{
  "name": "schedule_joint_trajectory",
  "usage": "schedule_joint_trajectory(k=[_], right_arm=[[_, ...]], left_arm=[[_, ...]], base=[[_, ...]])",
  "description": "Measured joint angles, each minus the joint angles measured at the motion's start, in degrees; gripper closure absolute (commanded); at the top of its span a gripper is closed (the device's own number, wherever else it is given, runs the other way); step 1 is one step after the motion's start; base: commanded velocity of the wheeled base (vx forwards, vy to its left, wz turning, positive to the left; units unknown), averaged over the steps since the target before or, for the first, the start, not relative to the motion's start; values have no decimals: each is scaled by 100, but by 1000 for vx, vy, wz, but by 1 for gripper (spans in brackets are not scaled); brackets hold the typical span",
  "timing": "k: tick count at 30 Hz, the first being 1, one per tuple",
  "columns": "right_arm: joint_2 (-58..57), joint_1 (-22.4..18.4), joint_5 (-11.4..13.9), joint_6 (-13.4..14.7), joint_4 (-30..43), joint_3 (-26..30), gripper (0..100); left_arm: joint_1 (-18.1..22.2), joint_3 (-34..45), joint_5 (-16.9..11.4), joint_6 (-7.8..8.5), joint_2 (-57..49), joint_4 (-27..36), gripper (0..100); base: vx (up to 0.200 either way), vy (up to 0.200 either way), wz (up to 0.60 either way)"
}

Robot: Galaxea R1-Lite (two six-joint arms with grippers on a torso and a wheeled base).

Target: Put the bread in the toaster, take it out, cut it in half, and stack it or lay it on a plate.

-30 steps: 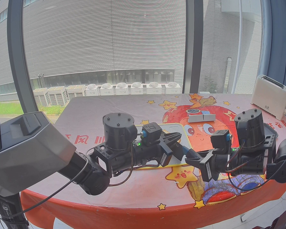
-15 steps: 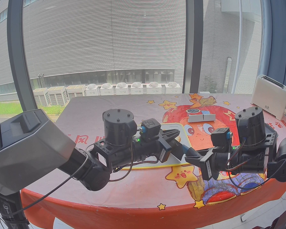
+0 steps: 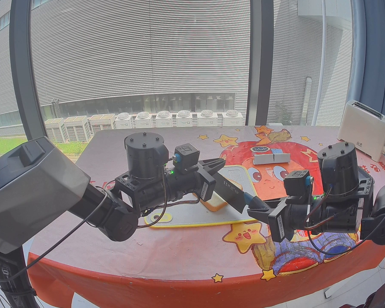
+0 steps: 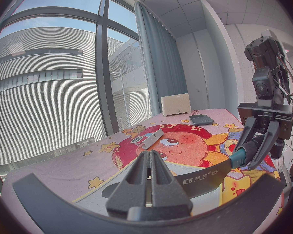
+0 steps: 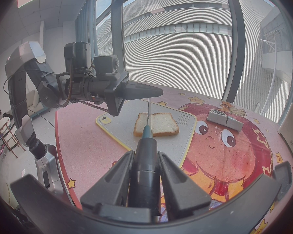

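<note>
A yellow-edged cutting board (image 3: 179, 217) lies on the table (image 3: 115, 159). One slice of bread (image 3: 214, 202) lies flat on the right half of the board.

The right gripper (image 3: 257, 207) is just past the board's right edge. It squeezes tight on the blue-green handle of a knife (image 3: 229, 189). The dark blade reaches out over the board and lines up with the middle of the bread. I cannot tell if it touches the bread.

The left gripper (image 3: 216, 164) hangs above the board, over the bread. Its fingers are pressed together with nothing in them.

A white toaster (image 3: 364, 129) stands far from the board, at the back right. A dark plate (image 4: 201, 119) lies well away from the board on that same side. A small grey block (image 3: 270, 157) sits behind the board's right end.
</note>
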Motion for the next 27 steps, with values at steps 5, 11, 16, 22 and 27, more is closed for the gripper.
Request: schedule_joint_trajectory(k=[5, 11, 16, 22, 27], right_arm=[[-6, -5, -10, -6, 13, 35, 100], [27, 13, -21, -17, 11, 51, 100], [35, 17, -27, -20, 24, 60, 100], [35, -5, -38, -26, 90, -4, 100], [44, 26, -49, -33, 201, -135, 100]], left_arm=[[5, -9, 4, 0, 20, -5, 100], [-1, 26, 6, 9, 23, -22, 100], [-6, 23, 4, 11, 30, -18, 100], [11, -20, 16, 11, 33, -13, 100], [11, 48, 24, 20, 52, -27, 100]], base=[[0, 0, 0], [0, 0, 0], [0, 0, 0], [0, 0, 0], [0, 0, 0]])
